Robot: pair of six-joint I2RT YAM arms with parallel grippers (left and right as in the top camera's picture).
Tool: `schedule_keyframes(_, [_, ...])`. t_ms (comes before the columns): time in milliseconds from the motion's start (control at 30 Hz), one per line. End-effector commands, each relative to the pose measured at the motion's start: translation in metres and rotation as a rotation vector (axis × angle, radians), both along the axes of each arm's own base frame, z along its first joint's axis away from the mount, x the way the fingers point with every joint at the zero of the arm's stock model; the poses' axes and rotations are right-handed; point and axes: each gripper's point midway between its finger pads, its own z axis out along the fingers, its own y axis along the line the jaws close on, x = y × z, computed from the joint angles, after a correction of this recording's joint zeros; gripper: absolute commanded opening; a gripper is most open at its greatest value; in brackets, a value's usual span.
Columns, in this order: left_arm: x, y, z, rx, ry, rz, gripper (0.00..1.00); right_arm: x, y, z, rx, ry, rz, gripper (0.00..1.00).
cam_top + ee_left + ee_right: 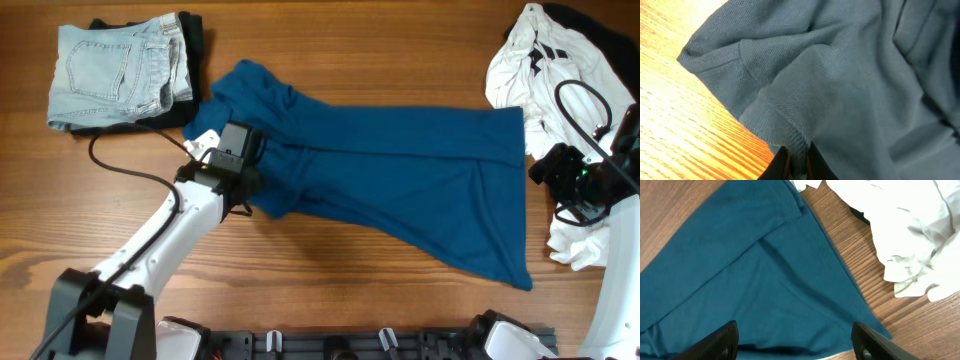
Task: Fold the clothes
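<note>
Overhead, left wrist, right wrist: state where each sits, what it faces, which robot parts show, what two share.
Overhead: fixed above, facing straight down at the table, blue garment, denim shorts, white garment; left arm and right arm show.
Left wrist: on the left arm, close over the blue garment's sleeve; left gripper pinches its hem.
Right wrist: on the right arm, facing down at blue garment and white garment; right gripper open.
Shared: overhead and right wrist both show the white garment.

Left arm [170, 225] reaches up from near edge, slanting right. Left gripper [796, 161] fingers pinched close, bit of blue garment [850, 90] between them. Right arm [615, 290] at far right side. Right gripper [797, 342] fingers wide apart.
</note>
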Motion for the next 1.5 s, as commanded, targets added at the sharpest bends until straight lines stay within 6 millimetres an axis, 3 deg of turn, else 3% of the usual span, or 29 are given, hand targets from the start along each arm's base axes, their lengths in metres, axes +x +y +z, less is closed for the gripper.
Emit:
schedule_keyframes(0, [0.002, 0.005, 0.006, 0.018, -0.008, 0.002, 0.06, -0.001, -0.001, -0.002, -0.004, 0.010, 0.014, 0.73])
schedule_keyframes(133, [0.000, 0.006, 0.005, 0.020, 0.002, 0.001, 0.04, -0.001, -0.001, -0.003, -0.004, 0.012, 0.015, 0.73])
schedule_keyframes(233, [0.001, -0.005, 0.012, -0.010, 0.006, -0.079, 0.04, -0.005, 0.001, -0.004, 0.005, 0.029, 0.014, 0.73])
schedule_keyframes(433, [0.014, -0.001, 0.102, -0.026, -0.119, -0.069, 0.04, -0.040, 0.009, -0.016, 0.058, 0.183, -0.103, 0.79])
schedule_keyframes(533, [0.016, 0.013, 0.119, -0.010, -0.172, -0.030, 0.04, -0.052, 0.008, -0.034, 0.061, 0.243, -0.187, 0.80])
schedule_keyframes(667, [0.018, 0.030, 0.114, 0.010, -0.150, 0.003, 0.04, -0.068, 0.016, -0.073, 0.112, 0.308, -0.280, 0.77])
schedule_keyframes(767, [0.020, 0.032, 0.107, 0.017, -0.131, 0.008, 0.04, -0.080, 0.025, -0.099, 0.158, 0.352, -0.390, 0.71])
schedule_keyframes(933, [0.025, 0.031, 0.100, 0.019, -0.119, 0.008, 0.04, -0.095, 0.043, -0.129, 0.230, 0.392, -0.410, 0.68])
schedule_keyframes(1067, [0.027, 0.031, 0.100, 0.018, -0.124, 0.008, 0.04, -0.107, 0.048, -0.138, 0.240, 0.435, -0.453, 0.66])
schedule_keyframes(1333, [0.027, 0.031, 0.099, 0.019, -0.120, 0.008, 0.04, -0.116, 0.039, -0.139, 0.182, 0.464, -0.523, 0.64])
schedule_keyframes(1467, [0.027, 0.031, 0.099, 0.019, -0.120, 0.008, 0.04, -0.120, 0.040, -0.146, 0.157, 0.477, -0.543, 0.69])
